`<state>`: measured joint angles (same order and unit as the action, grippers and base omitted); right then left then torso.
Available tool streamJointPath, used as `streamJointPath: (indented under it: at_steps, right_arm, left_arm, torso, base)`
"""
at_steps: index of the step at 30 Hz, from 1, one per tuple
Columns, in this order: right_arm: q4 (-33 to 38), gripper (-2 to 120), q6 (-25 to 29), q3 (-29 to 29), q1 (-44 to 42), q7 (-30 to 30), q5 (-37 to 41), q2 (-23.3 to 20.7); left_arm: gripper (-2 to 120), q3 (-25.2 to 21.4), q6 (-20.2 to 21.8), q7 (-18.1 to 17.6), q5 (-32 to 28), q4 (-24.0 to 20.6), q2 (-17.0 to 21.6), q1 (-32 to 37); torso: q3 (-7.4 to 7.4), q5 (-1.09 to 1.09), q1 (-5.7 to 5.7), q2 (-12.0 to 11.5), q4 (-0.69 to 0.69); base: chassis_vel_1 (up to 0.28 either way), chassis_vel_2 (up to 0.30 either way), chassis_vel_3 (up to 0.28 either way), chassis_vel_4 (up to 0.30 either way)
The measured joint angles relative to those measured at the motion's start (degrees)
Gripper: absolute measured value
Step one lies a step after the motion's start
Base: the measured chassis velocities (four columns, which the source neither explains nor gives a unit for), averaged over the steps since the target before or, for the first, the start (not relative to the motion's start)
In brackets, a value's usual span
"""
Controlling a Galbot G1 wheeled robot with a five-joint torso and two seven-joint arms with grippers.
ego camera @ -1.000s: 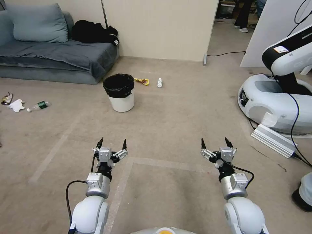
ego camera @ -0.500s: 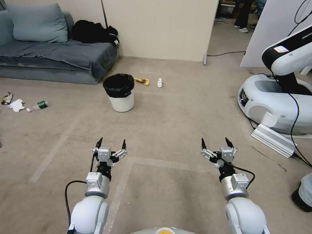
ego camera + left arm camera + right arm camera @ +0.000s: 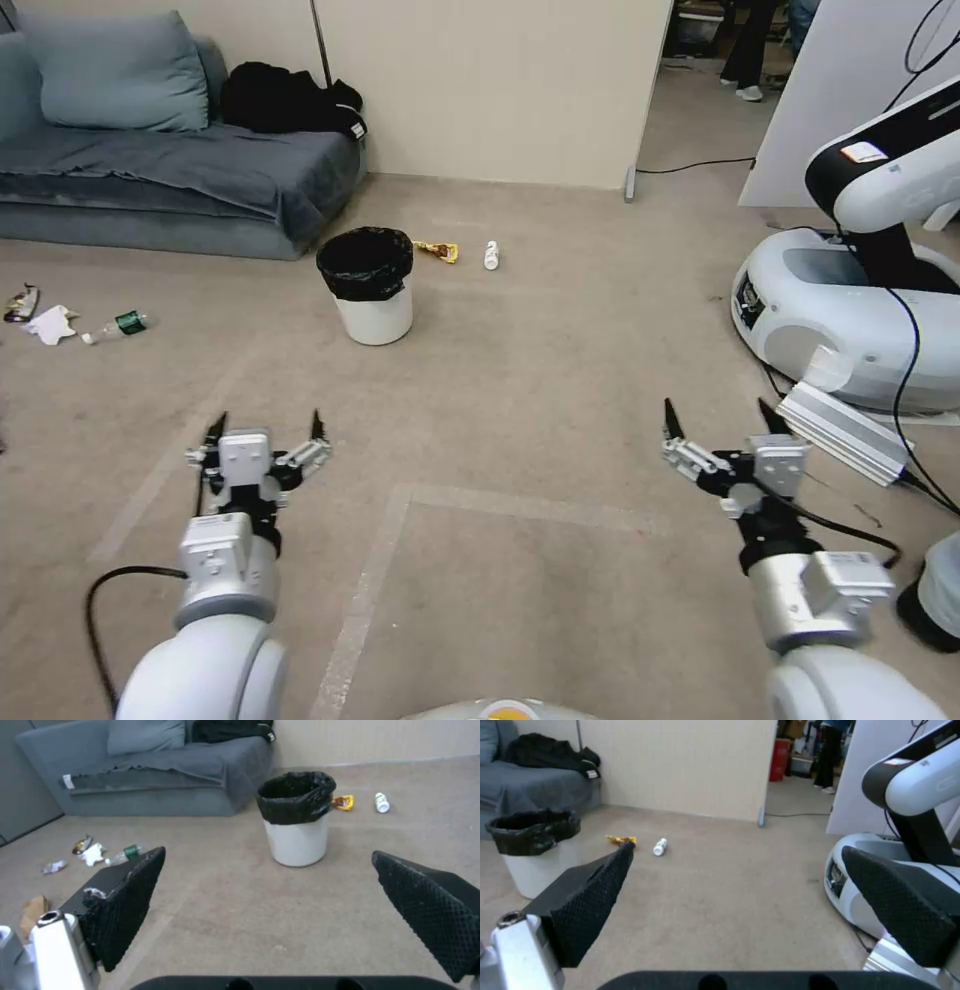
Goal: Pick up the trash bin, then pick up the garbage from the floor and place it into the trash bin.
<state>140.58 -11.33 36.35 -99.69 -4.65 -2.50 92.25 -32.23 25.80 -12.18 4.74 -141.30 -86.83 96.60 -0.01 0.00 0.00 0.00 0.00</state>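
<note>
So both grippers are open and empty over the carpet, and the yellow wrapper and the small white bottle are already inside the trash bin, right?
Not quite. The yellow wrapper and small white bottle lie on the carpet beyond the trash bin, not inside it; the head view shows this. The rest holds: the left gripper and right gripper are open and empty over the carpet.

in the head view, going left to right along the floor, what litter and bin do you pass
shiny wrapper → white tissue → green-label bottle → trash bin → yellow snack wrapper → small white bottle
</note>
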Motion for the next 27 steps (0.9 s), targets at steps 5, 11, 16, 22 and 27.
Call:
streamJointPath:
  at_steps: [5,11,16,22,27]
  right_arm:
    - [-1.2,100,2.7,0.2,0.5,-3.0,1.6,0.0]
    - [-2.4,100,4.8,0.3,0.9,-4.9,2.8,0.0]
    - [-3.2,100,5.3,0.3,0.9,-4.9,2.7,-0.1]
    - [-3.9,100,5.6,0.3,0.9,-4.9,2.5,-0.1]
    - [-4.1,100,6.2,0.6,0.7,-5.7,2.3,-0.1]
  left_arm:
    - [100,0.1,-0.3,0.1,0.5,0.1,-0.1,0.7]
    - [100,0.4,0.2,0.3,-0.2,0.1,-0.4,0.9]
    - [100,0.4,0.4,0.3,-0.4,0.1,-0.5,0.8]
    - [100,0.4,0.7,0.4,-1.0,0.2,-0.1,0.8]
    - [100,1.0,1.6,0.3,-2.1,0.2,0.3,0.6]
  torso:
    - [0.0,-0.01,0.0,0.0,0.0]
    - [0.0,-0.01,0.0,0.0,0.0]
    - [0.0,-0.01,0.0,0.0,0.0]
    - [0.0,0.0,0.0,0.0,0.0]
    - [0.0,-0.01,0.0,0.0,0.0]
  base:
    - [0.0,0.0,0.0,0.0]
    - [0.0,0.0,0.0,0.0]
    - [0.0,0.0,0.0,0.0]
    - [0.0,0.0,0.0,0.0]
    - [0.0,0.0,0.0,0.0]
